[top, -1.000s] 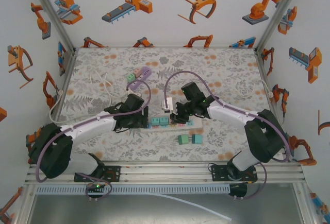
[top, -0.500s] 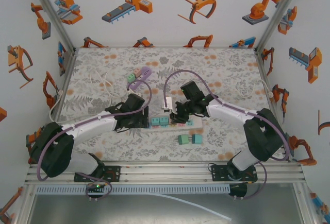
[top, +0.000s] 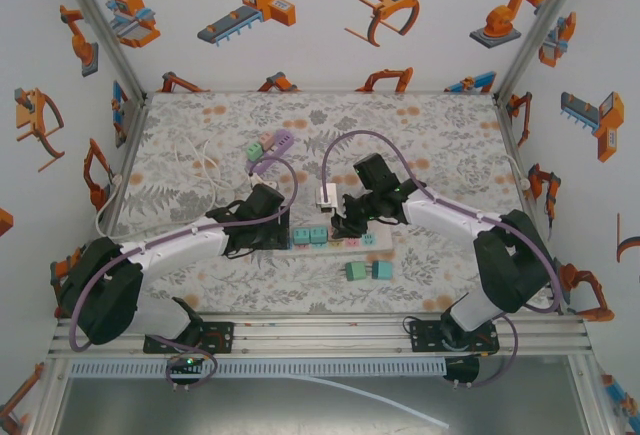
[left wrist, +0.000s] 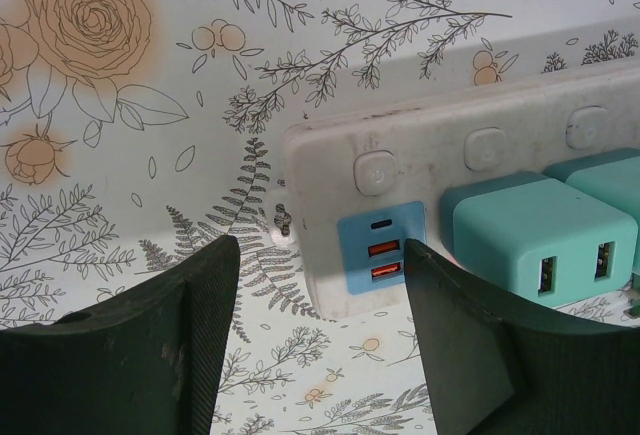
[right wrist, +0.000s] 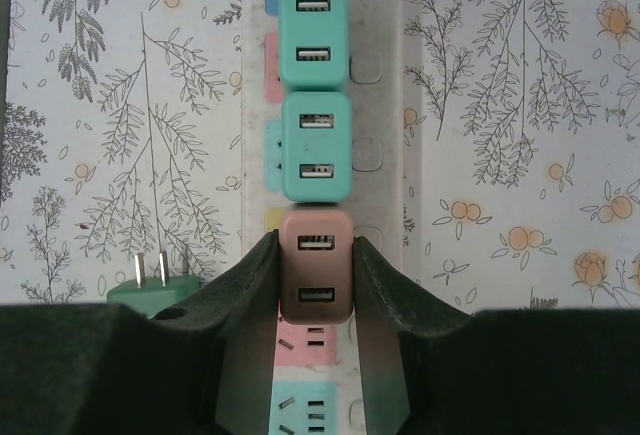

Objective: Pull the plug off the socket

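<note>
Right fingers (right wrist: pixel 245 300) clamped on brown square plug (right wrist: pixel 316 275), 3 o'clock of teal plugs (right wrist: pixel 315 145); left fingers (left wrist: pixel 170 345) straddling white power strip (left wrist: pixel 480 125), grip unclear

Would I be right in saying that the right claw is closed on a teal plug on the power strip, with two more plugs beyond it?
Not quite. The right wrist view shows the right claw closed on the brown plug, not a teal one. The rest holds: it is on the power strip, and the two teal plugs sit beyond it.
</note>
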Tool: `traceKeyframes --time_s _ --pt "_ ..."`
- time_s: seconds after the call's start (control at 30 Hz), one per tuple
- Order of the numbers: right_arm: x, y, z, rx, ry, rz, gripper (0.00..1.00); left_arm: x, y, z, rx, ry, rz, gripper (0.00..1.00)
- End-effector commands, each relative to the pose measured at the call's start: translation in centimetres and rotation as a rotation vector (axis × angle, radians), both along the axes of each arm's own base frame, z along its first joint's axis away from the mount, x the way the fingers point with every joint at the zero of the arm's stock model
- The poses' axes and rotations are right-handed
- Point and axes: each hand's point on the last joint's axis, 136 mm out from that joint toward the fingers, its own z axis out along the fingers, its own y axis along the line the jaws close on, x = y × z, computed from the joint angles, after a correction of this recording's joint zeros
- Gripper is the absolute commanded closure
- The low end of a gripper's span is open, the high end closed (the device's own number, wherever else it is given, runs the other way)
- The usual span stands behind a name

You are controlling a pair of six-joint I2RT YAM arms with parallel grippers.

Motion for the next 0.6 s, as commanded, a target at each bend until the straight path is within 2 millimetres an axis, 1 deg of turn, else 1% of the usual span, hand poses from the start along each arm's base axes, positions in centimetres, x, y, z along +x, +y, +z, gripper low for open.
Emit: traceKeyframes --time_s 0.0,0.07,0.3,0.4,0.47,0.57 --pt "0.4 0.7 3.2 0.077 -0.042 0.015 0.83 -2.4 3.5 -3.0 0.178 0.096 0.016 0.38" --pt "0.2 0.6 3.6 0.084 -0.050 0.015 0.83 -2.2 3.3 -2.6 0.165 0.085 0.015 0.37" --pt "0.5 -0.4 5.3 0.102 -0.099 -0.053 0.83 -1.5 2.4 -0.3 0.104 0.021 0.000 0.37" --pt "0.3 -0.9 6.4 0.127 -0.103 -0.082 0.83 -1.1 2.0 1.0 0.087 -0.012 -0.018 0.36" --pt "0.5 -1.4 7.4 0.150 -0.103 -0.129 0.83 -0.9 1.5 2.2 0.057 -0.044 -0.045 0.36" --pt "1.3 -2.3 9.4 0.214 -0.050 -0.245 0.83 -0.8 0.5 4.3 -0.016 -0.107 -0.096 0.34"
